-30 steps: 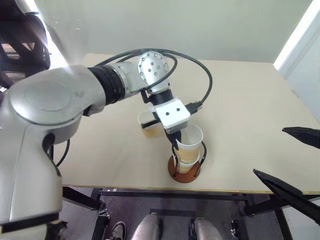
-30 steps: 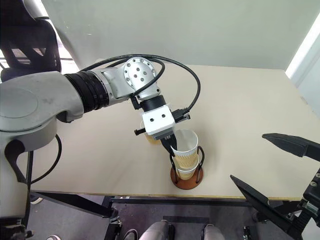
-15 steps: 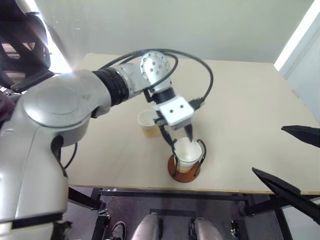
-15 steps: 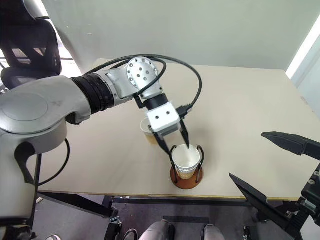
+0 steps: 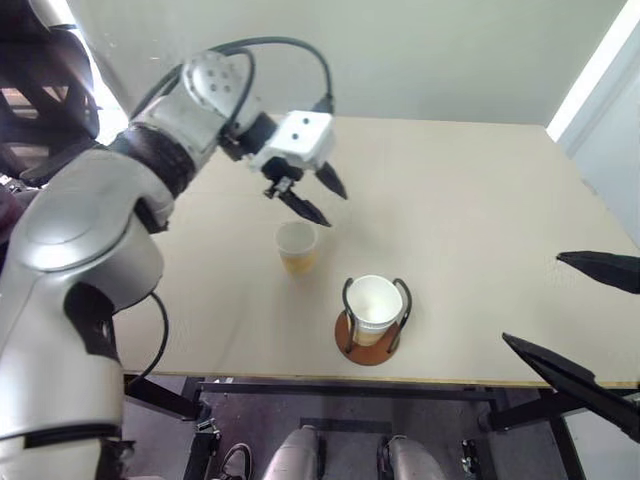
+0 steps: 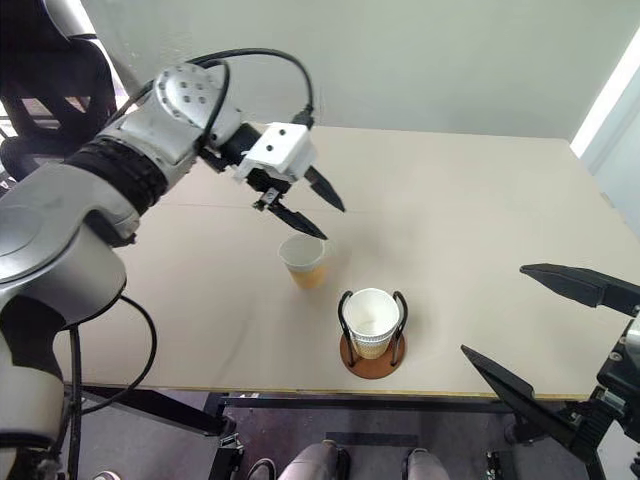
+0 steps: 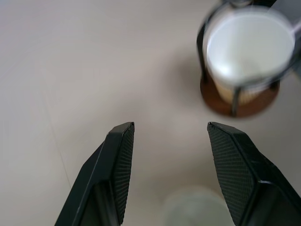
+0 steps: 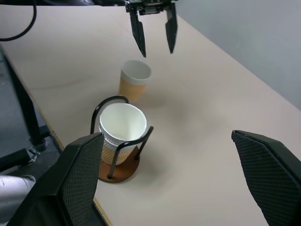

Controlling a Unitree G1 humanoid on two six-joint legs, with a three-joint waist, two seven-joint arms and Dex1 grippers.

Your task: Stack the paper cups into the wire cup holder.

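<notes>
Lifted away from the round reddish-brown wire cup holder (image 5: 370,335), the left end effector (image 5: 318,196) now hangs above the loose tan paper cup (image 5: 297,247), fingers spread and empty, pointing downward toward the beige counter (image 5: 480,200). Nested white-rimmed paper cups (image 5: 375,303) sit inside the holder near the counter's front edge. Off to the side, the right end effector (image 8: 178,179) is wide open. No writing is legible.

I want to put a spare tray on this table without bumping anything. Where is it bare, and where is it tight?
Bare: the table from the wire cup holder out to the far and right edges. Tight: the near middle, where a lone paper cup stands beside the holder's stacked cups, with the open left gripper above it.
</notes>
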